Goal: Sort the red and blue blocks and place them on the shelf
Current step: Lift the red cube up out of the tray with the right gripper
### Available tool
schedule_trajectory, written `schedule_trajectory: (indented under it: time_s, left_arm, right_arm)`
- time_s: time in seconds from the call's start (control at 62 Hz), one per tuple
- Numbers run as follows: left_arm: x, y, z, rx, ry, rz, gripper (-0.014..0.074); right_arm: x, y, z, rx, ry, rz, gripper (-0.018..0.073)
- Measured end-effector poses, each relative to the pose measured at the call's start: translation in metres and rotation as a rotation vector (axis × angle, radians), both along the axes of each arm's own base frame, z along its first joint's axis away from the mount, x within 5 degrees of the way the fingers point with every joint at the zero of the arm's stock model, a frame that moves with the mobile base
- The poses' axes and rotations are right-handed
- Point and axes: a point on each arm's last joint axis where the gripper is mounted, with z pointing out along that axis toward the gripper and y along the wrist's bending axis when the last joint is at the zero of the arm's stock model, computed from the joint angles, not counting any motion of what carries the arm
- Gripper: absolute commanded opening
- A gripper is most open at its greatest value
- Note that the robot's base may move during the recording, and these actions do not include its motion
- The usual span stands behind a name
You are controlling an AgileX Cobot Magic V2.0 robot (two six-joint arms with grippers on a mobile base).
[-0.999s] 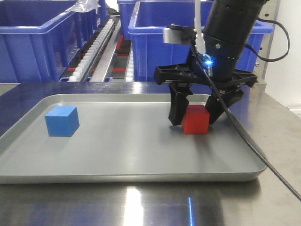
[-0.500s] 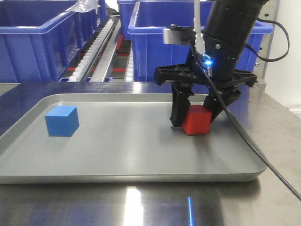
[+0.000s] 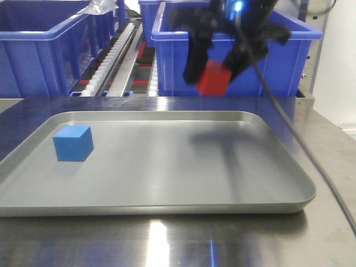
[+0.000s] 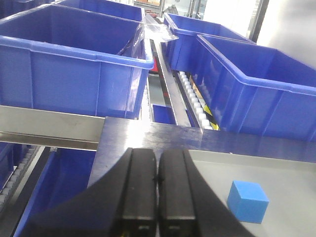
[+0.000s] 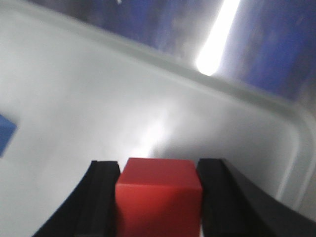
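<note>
Right gripper (image 3: 214,75) clamps the red block (image 3: 214,80) clear above the tray (image 3: 167,172); next, carry it to the shelf (image 3: 113,60) beyond.

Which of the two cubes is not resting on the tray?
The red cube: it hangs above the tray, clamped between the jaws of the right gripper. The blue cube sits on the tray's left side.

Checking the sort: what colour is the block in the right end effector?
Red block, clearest in the right wrist view.
</note>
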Motion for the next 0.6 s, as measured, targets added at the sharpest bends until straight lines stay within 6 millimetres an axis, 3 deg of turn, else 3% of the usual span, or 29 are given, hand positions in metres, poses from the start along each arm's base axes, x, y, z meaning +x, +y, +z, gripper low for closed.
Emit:
schedule_trajectory:
  time_s: [0.306, 0.596]
  left_arm:
    - [0.0, 0.0, 0.0, 0.0, 0.0, 0.0, 0.0129]
    - [0.0, 0.0, 0.0, 0.0, 0.0, 0.0, 0.0129]
  right_arm:
    - [-0.018, -0.02, 0.042, -0.044, -0.167, 0.014, 0.0058]
    - [-0.044, -0.063, 0.061, -0.021, -0.247, -0.066, 0.0058]
